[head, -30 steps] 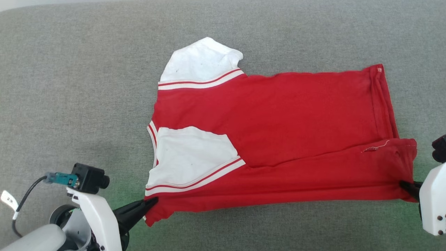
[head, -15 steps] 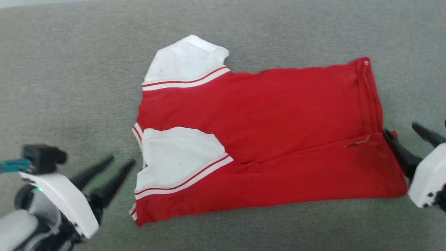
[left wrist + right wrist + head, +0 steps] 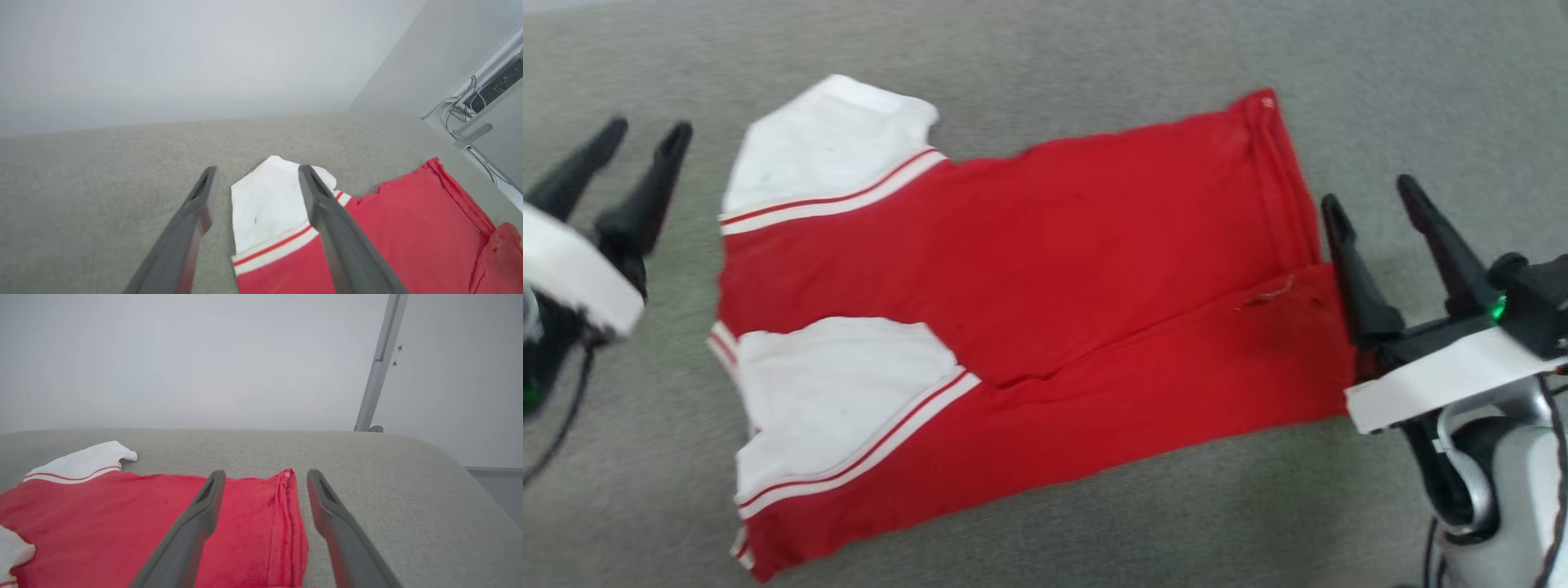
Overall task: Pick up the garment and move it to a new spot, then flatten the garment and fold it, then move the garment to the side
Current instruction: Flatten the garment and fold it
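Your left gripper has its two dark fingers spread wide with nothing between them. It stands off the shirt's sleeve end, with bare surface in between. In the left wrist view one finger lies over bare surface and the other crosses the far sleeve's edge.

Your right gripper is spread just as wide and also holds nothing. It sits at the hem end, its nearer finger right against the red edge. You cannot tell from the head view whether it touches. In the right wrist view the hem seam runs up between the two fingers.

Under everything is a grey woven surface, soft-looking and rounded at its far corner. Behind it stands a plain pale wall. A slim metal post leans against it on one side. In the left wrist view, cables trail beside a dark strip.

The garment lies flat on the surface between your two grippers. Its red body is folded lengthwise, the near long edge turned over the middle. Two white sleeves with red-and-white stripe trim sit at your left end, one far and one near. The doubled hem is at your right, with a loose thread close by.
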`<state>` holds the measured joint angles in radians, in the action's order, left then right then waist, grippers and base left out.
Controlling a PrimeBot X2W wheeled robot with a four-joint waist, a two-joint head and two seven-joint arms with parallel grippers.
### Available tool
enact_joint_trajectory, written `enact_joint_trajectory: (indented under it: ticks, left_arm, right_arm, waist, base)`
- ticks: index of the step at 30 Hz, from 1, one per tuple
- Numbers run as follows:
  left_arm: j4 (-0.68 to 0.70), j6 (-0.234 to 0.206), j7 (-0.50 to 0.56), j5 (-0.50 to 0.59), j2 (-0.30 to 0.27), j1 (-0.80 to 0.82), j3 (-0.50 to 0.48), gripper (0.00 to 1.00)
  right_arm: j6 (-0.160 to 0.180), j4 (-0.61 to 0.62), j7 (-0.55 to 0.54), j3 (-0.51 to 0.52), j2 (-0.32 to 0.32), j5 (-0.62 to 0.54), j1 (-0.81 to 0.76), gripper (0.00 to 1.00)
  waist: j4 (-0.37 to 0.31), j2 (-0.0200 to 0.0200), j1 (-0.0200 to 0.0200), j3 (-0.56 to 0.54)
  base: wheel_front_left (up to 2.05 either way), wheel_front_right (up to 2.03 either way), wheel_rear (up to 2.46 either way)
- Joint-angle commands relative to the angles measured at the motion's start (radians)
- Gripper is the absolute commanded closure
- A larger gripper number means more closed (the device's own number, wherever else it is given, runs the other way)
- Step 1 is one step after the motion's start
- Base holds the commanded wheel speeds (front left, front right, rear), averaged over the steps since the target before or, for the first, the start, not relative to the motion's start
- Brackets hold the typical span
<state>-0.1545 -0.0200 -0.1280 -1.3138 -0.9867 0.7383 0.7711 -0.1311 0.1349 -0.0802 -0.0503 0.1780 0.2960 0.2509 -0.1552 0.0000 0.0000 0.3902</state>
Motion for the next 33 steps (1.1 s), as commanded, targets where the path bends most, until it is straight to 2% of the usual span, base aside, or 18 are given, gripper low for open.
enact_joint_trajectory:
  ticks: [1, 6, 9, 12, 16, 19, 20, 21, 22, 23, 27, 33]
  left_arm:
    - [-0.026, 0.012, 0.037, 0.012, 0.007, 0.041, 0.008, 0.0]
    - [-0.195, 0.078, 0.298, 0.065, 0.04, 0.237, 0.076, 0.0]
    - [-0.296, 0.098, 0.477, 0.059, 0.06, 0.336, 0.119, 0.0]
    - [-0.373, 0.112, 0.62, 0.102, 0.057, 0.416, 0.165, 0.0]
    - [-0.454, 0.127, 0.782, 0.05, 0.084, 0.471, 0.184, 0.0]
    - [-0.473, 0.137, 0.851, 0.007, 0.111, 0.473, 0.185, 0.0]
    - [-0.471, 0.139, 0.863, -0.004, 0.115, 0.478, 0.186, 0.19]
    - [-0.473, 0.142, 0.868, -0.014, 0.118, 0.482, 0.183, 0.53]
    - [-0.474, 0.144, 0.87, -0.015, 0.123, 0.486, 0.184, 0.93]
    - [-0.474, 0.146, 0.876, -0.019, 0.128, 0.485, 0.186, 1.0]
    - [-0.47, 0.149, 0.858, -0.033, 0.144, 0.492, 0.18, 1.0]
    - [-0.458, 0.151, 0.824, -0.009, 0.174, 0.513, 0.192, 1.0]
  right_arm:
    - [0.001, -0.006, 0.016, -0.007, -0.011, -0.005, 0.012, 0.0]
    - [0.001, -0.037, 0.046, -0.035, -0.037, -0.003, 0.034, 0.0]
    - [0.001, -0.059, 0.048, -0.048, -0.041, 0.003, 0.042, 0.0]
    - [0.001, -0.072, 0.053, -0.061, -0.047, 0.009, 0.053, 0.0]
    - [0.001, -0.091, 0.056, -0.068, -0.05, 0.015, 0.059, 0.0]
    - [0.001, -0.095, 0.06, -0.067, -0.05, 0.017, 0.064, 0.0]
    - [0.001, -0.096, 0.06, -0.066, -0.049, 0.017, 0.067, 0.0]
    - [0.001, -0.097, 0.056, -0.064, -0.046, 0.017, 0.07, 0.0]
    - [0.001, -0.098, 0.051, -0.063, -0.043, 0.016, 0.074, 0.0]
    - [0.001, -0.098, 0.045, -0.063, -0.042, 0.017, 0.079, 0.0]
    - [0.001, -0.098, 0.006, -0.072, -0.013, 0.019, 0.126, 0.0]
    - [0.001, -0.134, -0.134, -0.106, 0.054, 0.043, 0.249, 0.0]
  waist:
    - [-0.041, 0.0, 0.0, 0.031]
    - [-0.096, 0.0, 0.0, 0.071]
    - [-0.118, 0.0, 0.0, 0.09]
    - [-0.136, 0.0, 0.0, 0.11]
    - [-0.149, 0.0, 0.0, 0.126]
    - [-0.15, 0.0, 0.0, 0.132]
    - [-0.149, 0.0, 0.0, 0.134]
    - [-0.146, 0.0, 0.0, 0.136]
    - [-0.143, 0.0, 0.0, 0.138]
    - [-0.14, 0.0, 0.0, 0.139]
    - [-0.122, 0.0, 0.0, 0.144]
    - [-0.091, 0.0, 0.0, 0.152]
  base:
    - [0.0, 0.0, 0.0]
    - [0.0, 0.0, 0.0]
    - [0.0, 0.0, 0.0]
    - [0.0, 0.0, 0.0]
    - [0.0, 0.0, 0.0]
    - [0.0, 0.0, 0.0]
    - [0.0, 0.0, 0.0]
    - [0.0, 0.0, 0.0]
    - [0.0, 0.0, 0.0]
    - [0.0, 0.0, 0.0]
    - [0.0, 0.0, 0.0]
    - [0.0, 0.0, 0.0]
